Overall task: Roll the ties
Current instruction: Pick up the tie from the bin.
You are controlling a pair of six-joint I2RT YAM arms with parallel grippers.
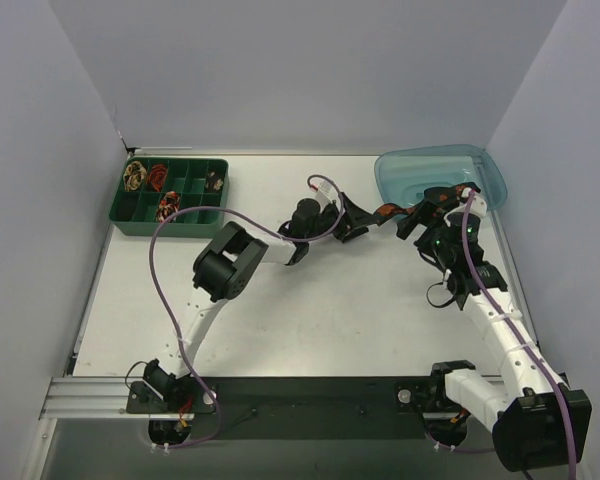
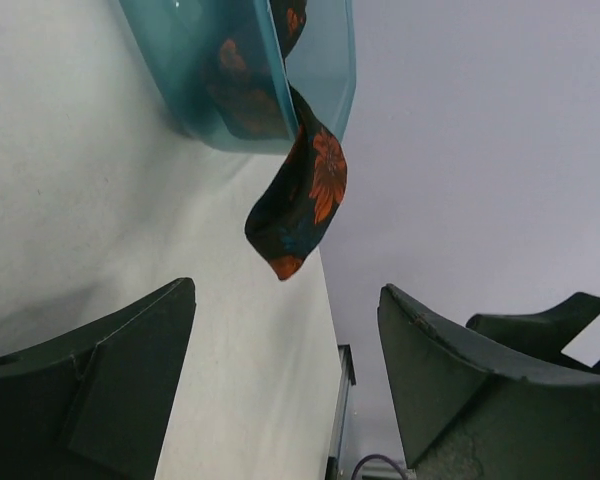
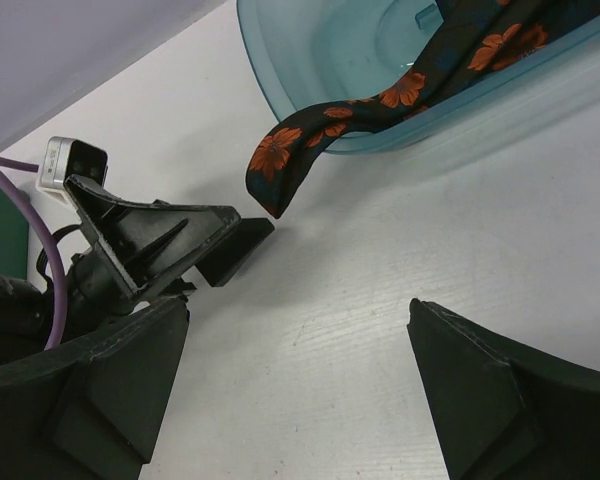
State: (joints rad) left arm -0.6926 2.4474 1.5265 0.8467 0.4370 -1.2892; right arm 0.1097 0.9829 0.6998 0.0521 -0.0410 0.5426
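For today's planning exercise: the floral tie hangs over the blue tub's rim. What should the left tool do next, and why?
Probably ease the left tool forward and close on the tie near its pointed end: the tool is open, and that end dangles off the tub ahead of it.

Dark navy tie with orange flowers, translucent teal bin, green tray.

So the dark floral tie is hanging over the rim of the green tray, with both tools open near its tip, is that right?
Not the green tray: the floral tie hangs over the rim of the translucent blue bin, as the right wrist view shows. The left tool and right tool are both open near its tip.
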